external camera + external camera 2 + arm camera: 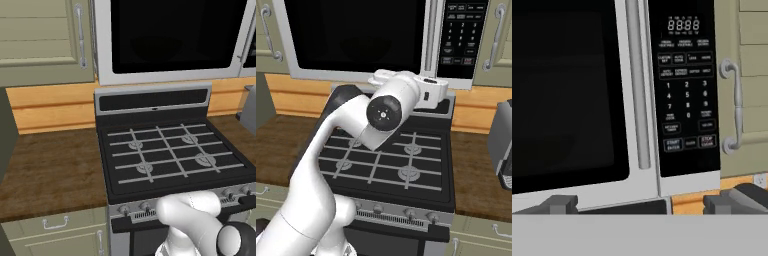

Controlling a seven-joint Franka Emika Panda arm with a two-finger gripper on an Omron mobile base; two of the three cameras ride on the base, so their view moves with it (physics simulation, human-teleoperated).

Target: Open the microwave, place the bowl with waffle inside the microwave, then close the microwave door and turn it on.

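Hovering wide open and empty, the white arm's 2-finger gripper (pixel 642 204) faces the closed silver-grey microwave door (pixel 567 95) with vertical bar handle (pixel 637 85). Below: black gas stove (pixel 170 150). Beyond: silver-grey box microwave (pixel 381 40), dark button panel (pixel 684 85), olive cabinet door (pixel 747 75).

1. Arm (pixel 331 150) rises from lower left in right base view, bends at elbow joint (pixel 383 114), forearm reaching fwd and up.
2. Wrist/hand (pixel 426 92) held roughly level, pointing away from base.
3. In left base view, white lower link (pixel 192 220) w/ dark joint at bottom right.
4. Gripper (pixel 647 204) jaws spread wide, nothing between them; two dark fingertips (pixel 559 204) sit far apart at bottom of hand view.
5. Fingertips not touching anything.
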